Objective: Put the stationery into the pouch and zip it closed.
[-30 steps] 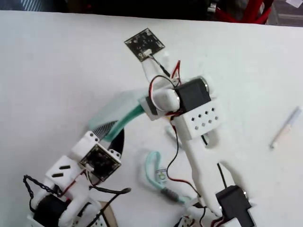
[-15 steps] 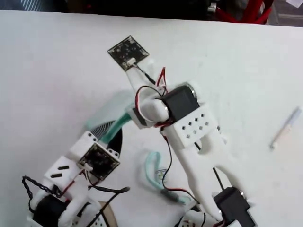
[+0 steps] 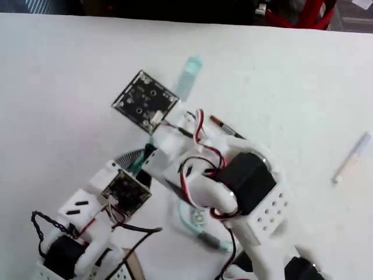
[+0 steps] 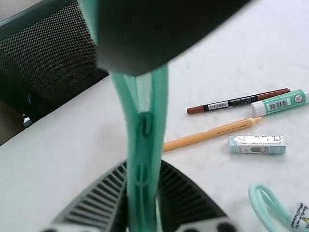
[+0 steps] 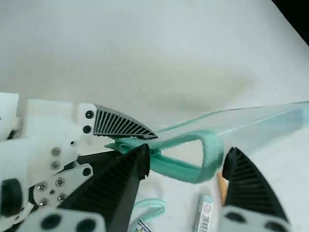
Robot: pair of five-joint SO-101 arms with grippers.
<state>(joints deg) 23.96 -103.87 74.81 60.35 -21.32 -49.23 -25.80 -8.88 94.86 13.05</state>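
The step in hand is, as I judge it, the opening of the pouch (image 5: 263,121) – no stationery is inside yet. My left claw (image 4: 143,183) is closed on the teal zipper rim (image 4: 140,121) and grips it between the ribbed pads. My right claw (image 5: 188,154) stands wide open, one black jaw on each side of the same rim, close to the left claw, and it has hold of nothing.

The pouch is in the middle part of the surface (image 3: 70,58), between my two arms. Through its clear wall I see nothing in it, so I take it as empty.

The things to pack lie on the surface beside it: a brown pen (image 4: 239,101) and a white-and-teal tube (image 4: 279,102) almost end to end, an orange pencil (image 4: 212,132) near them, and an eraser (image 4: 256,144) just beside the pencil's tip. A teal cord loop (image 4: 263,203) lies nearer to my arms. One white pen (image 3: 351,157) is well apart, near the right edge.

For the next move I think the right claw must close on the rim and pull away from the left – then the mouth can open for the first pen.
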